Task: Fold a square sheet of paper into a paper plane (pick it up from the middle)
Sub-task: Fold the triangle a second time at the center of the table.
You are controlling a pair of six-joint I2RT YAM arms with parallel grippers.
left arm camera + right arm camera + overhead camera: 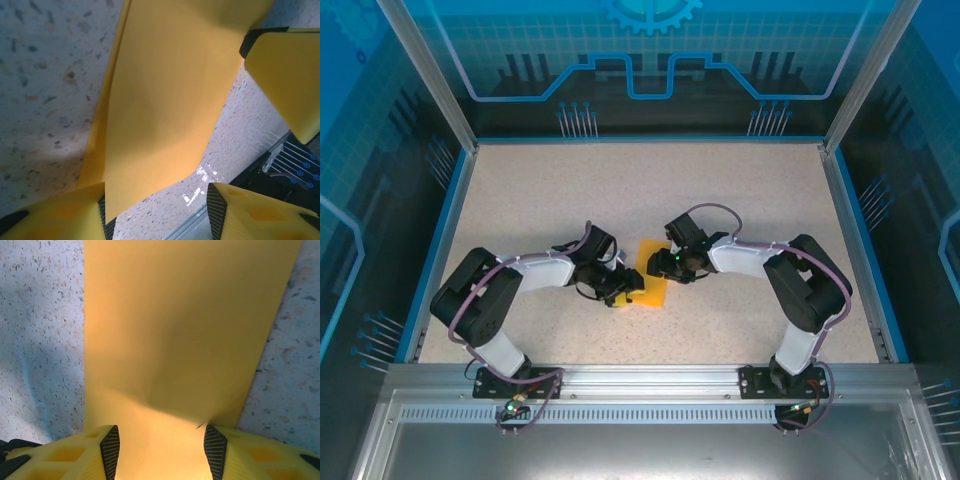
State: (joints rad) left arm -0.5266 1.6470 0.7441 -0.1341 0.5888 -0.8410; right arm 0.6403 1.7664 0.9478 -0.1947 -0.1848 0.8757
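The square sheet of paper [651, 276] is orange-yellow and lies mid-table as a long doubled strip, between the two gripper heads. My left gripper [620, 291] is at its near left edge. In the left wrist view the sheet [170, 90] runs down to the left pad [102, 212]. The other pad stands well apart over bare table, so the left gripper [157, 200] is open. My right gripper [682, 265] sits at the strip's far right side. There the paper [185, 325] spans the gap of the right gripper [160, 437], open, and lifts slightly towards the pads.
A yellow finger [285, 80] of the right gripper shows close beside the strip in the left wrist view. The metal rail [650, 378] with both arm bases runs along the near edge. Blue frame walls [438, 240] bound the speckled table [650, 190] on the other sides.
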